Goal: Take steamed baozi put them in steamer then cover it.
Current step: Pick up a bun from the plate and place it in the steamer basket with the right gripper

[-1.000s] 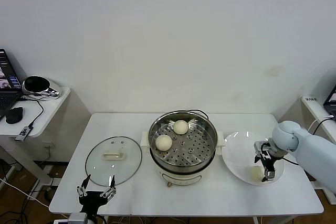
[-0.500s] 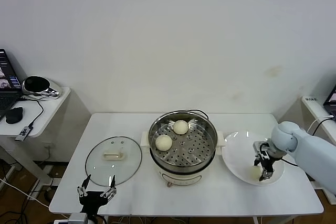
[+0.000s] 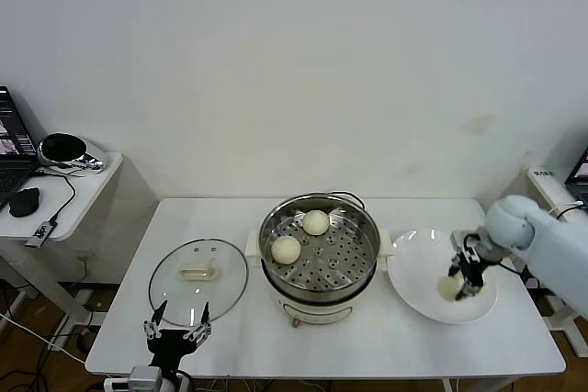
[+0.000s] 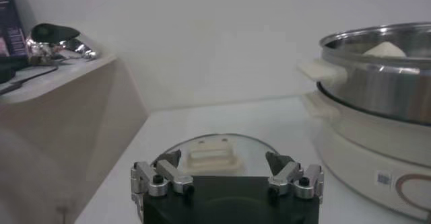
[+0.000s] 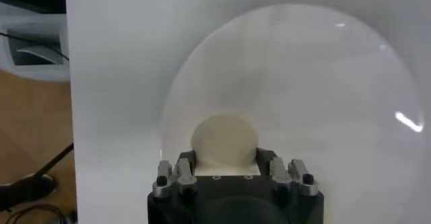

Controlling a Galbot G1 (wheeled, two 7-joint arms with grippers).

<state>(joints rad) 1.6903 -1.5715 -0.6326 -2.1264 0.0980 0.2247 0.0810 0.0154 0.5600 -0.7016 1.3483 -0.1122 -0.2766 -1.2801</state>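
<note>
Your left gripper [image 3: 175,320] hangs open at the desk's [image 3: 119,337] front-left edge. Mid-desk, the steamer [image 3: 319,254] holds two baozi [image 3: 287,248]. Near the right edge, your right gripper [image 3: 457,287] grips a third bun [image 3: 447,287] on the plate [image 3: 413,268].

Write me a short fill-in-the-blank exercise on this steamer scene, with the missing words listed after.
1. The steamer holds ____ baozi on its perforated tray.
2. The right gripper is shut on a baozi above the white ____.
3. The glass lid lies on the table, on the steamer's ____ side.
4. The left gripper, near the lid, is ____.

Missing words: two; plate; left; open
</note>
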